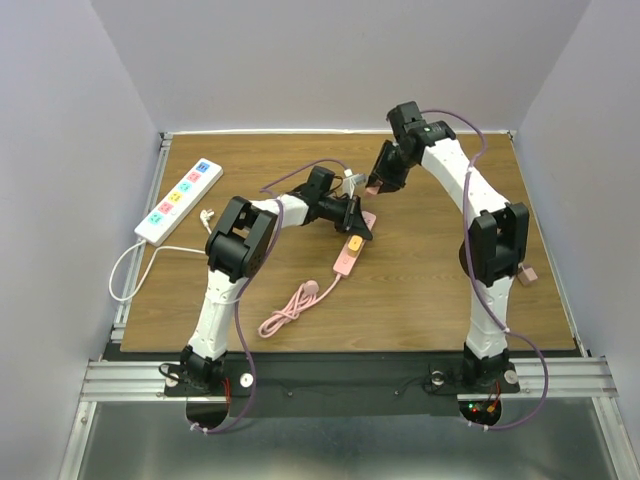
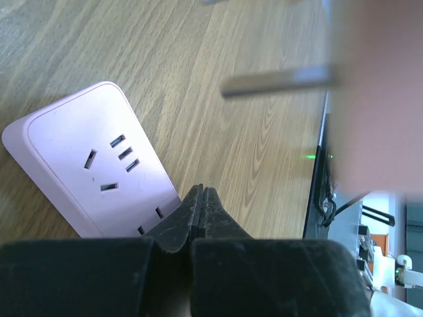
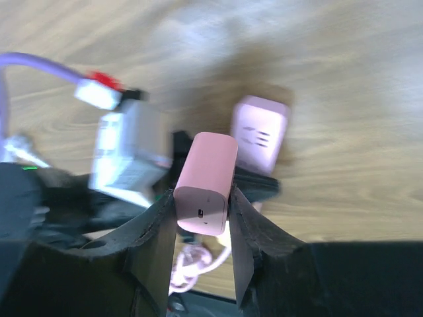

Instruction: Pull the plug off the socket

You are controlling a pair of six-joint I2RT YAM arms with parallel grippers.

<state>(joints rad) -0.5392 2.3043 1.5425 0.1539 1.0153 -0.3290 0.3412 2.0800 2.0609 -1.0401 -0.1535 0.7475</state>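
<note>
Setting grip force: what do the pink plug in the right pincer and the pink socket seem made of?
The pink plug: probably smooth matte plastic; rounded moulded edges, even colour. The pink socket: likely similar plastic, with a soft sheen and moulded slots.

I am not seeing any words, numbers or brand names that I can read. The white power strip on the table is showing little marks on its coloured faces, but they are too small to make out. The pink socket is showing only its holes and no writing. The pink plug is looking plain, with just one tiny slot on its end. The small lights at the near edge are glowing, but they are not spelling anything.
</note>
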